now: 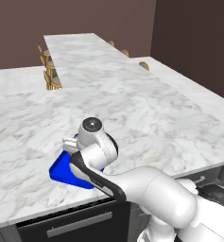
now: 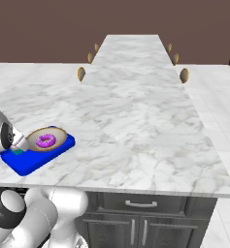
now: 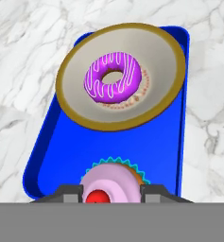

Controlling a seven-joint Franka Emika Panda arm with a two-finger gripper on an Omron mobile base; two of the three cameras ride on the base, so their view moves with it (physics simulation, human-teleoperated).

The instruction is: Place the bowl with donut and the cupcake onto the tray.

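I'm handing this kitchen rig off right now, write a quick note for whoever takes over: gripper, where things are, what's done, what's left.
Gripper: over the tray's near end, fingertips either side of the cupcake; looks closed on it, not released yet.
Tray: blue, on the marble counter near its front edge.
Bowl: already resting on the tray, at its far end, rim overhanging the tray's edges a little.
Donut: inside the bowl.
Done: bowl with donut is on the tray; cupcake is brought over the tray.
Left: whether the cupcake rests on the tray floor is unclear; set it down if needed, open the gripper, lift away.
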